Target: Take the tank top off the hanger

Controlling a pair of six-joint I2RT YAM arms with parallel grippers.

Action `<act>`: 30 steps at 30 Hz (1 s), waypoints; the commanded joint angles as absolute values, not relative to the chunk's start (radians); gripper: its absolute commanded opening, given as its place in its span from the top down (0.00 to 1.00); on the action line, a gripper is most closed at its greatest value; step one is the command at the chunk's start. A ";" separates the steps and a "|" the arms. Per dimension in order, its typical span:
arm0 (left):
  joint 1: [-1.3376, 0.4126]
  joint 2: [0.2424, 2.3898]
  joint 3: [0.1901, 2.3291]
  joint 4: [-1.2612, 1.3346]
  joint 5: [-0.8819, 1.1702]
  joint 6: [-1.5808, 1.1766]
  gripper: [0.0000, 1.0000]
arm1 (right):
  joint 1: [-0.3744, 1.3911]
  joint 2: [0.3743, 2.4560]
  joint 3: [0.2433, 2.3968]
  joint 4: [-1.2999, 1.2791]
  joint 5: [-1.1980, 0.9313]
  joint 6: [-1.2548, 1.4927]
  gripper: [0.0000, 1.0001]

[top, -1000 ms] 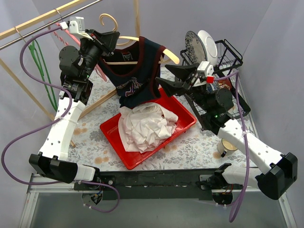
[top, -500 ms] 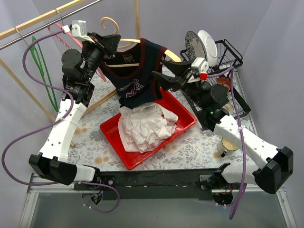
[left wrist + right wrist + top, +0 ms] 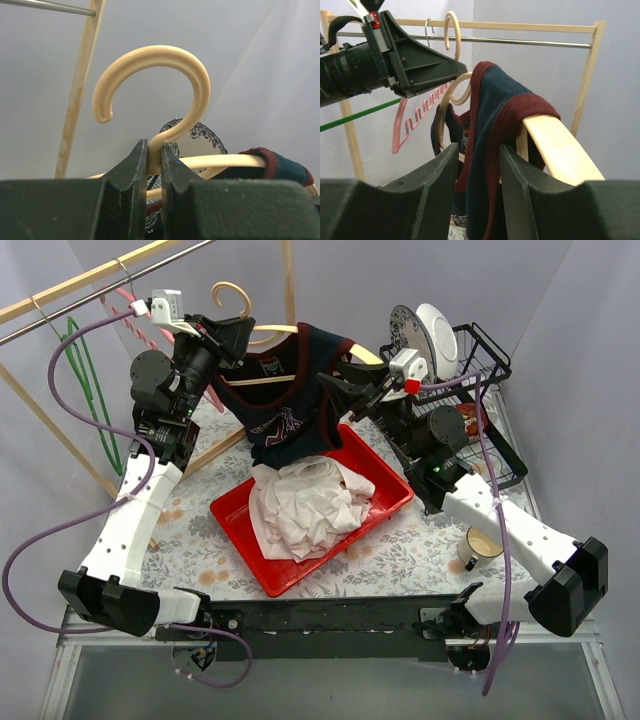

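A navy tank top with maroon trim hangs on a cream wooden hanger, held in the air above the table. My left gripper is shut on the hanger's hook neck. My right gripper is open, its fingers on either side of the tank top's right strap near the hanger's right arm. The jaws do not press the cloth.
A red tray with crumpled white cloth lies below the tank top. A black dish rack with plates stands at the back right. A wooden clothes rail with pink and green hangers is at the back left. A mug is at the right.
My right gripper has moved up and left, closing in until its open fingers straddle the tank top's right strap. The left gripper and hanger have barely moved.
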State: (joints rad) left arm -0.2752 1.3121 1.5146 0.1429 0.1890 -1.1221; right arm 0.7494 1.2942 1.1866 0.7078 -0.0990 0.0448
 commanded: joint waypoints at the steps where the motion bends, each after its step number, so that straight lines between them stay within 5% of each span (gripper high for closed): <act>1: -0.285 1.243 1.500 0.201 0.167 -1.121 1.00 | 0.756 1.315 1.268 0.709 -0.026 0.037 0.55; 10: -0.285 1.235 1.496 0.199 0.127 -1.100 1.00 | 0.813 1.322 1.278 0.652 0.141 -0.039 0.37; 19: -0.285 1.239 1.499 0.199 0.124 -1.100 1.00 | 0.828 1.368 1.307 0.640 0.227 -0.071 0.33; 25: -0.288 1.235 1.483 0.199 0.127 -1.101 1.00 | 0.828 1.408 1.379 0.623 0.215 -0.063 0.58; 29: -0.287 1.226 1.473 0.198 0.117 -1.085 1.00 | 0.828 1.398 1.378 0.632 0.203 -0.060 0.98; 30: -0.287 1.226 1.470 0.198 0.112 -1.081 1.00 | 0.828 1.390 1.374 0.635 0.204 -0.061 0.99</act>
